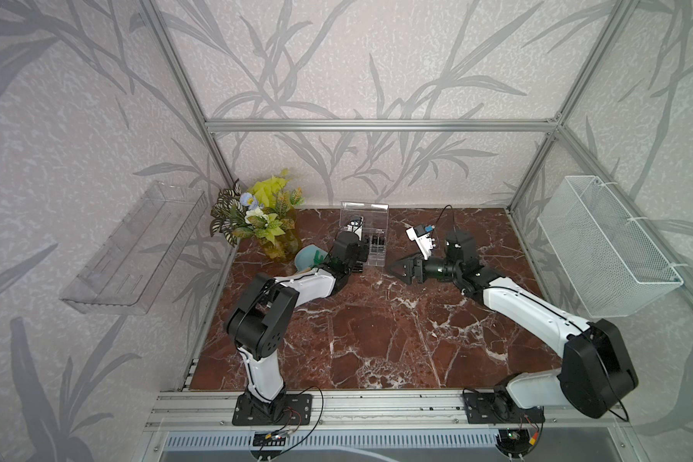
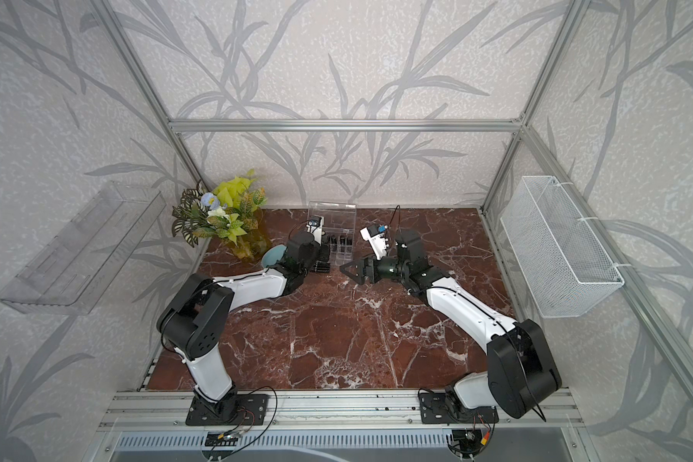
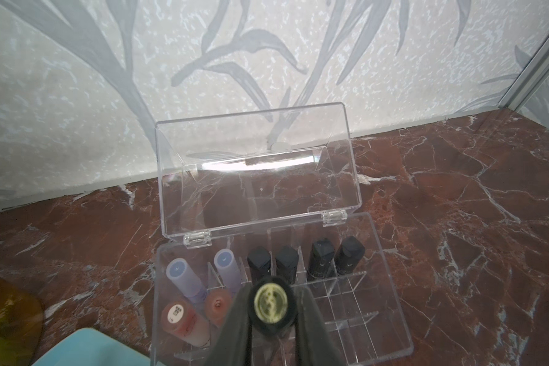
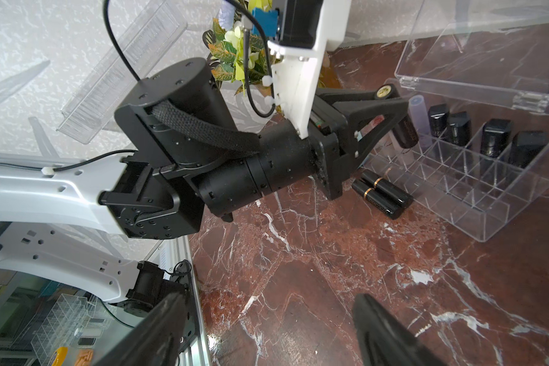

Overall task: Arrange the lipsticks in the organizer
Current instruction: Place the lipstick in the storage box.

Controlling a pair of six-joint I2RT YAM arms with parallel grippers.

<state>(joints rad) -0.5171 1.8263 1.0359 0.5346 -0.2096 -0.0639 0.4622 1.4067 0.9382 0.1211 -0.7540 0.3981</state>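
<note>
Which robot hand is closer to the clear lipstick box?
Left. The left gripper holds a black lipstick right over the organizer; the right gripper is open beside it, not touching.

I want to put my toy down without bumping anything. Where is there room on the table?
Bare table lies between the two arm bases, in front of the organizer. It is crowded by the plant, and where loose lipsticks lie beside the organizer.
</note>
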